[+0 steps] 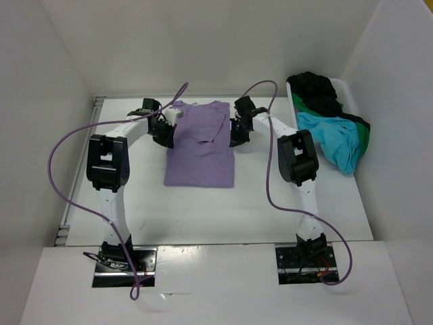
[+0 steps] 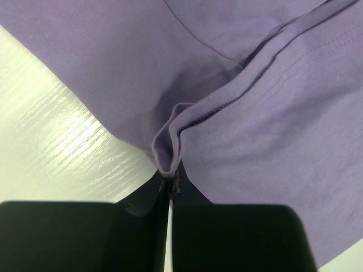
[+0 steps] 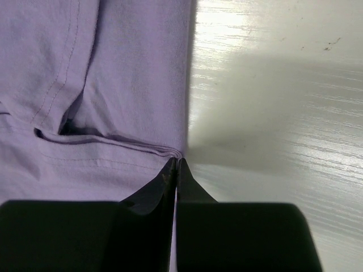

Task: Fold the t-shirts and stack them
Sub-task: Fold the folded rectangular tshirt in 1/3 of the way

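Left wrist: my left tool [image 2: 169, 180] is clamped tight on a puckered hem of the lavender shirt [image 2: 255, 141]. My right tool [image 3: 175, 165] nips the opposite edge, ready, I reckon, to fold. It lies flat on the worktop [image 1: 203, 217]; the other shirts [image 1: 331, 139] wait heaped far right.

The left arm [image 1: 107, 161] and right arm [image 1: 298, 157] reach forward, elbows raised and forearms angled inward, the left gripper [image 2: 169, 180] and right gripper [image 3: 174, 163] each with jaws pressed together on a pinched edge of the lavender shirt [image 1: 203, 152].
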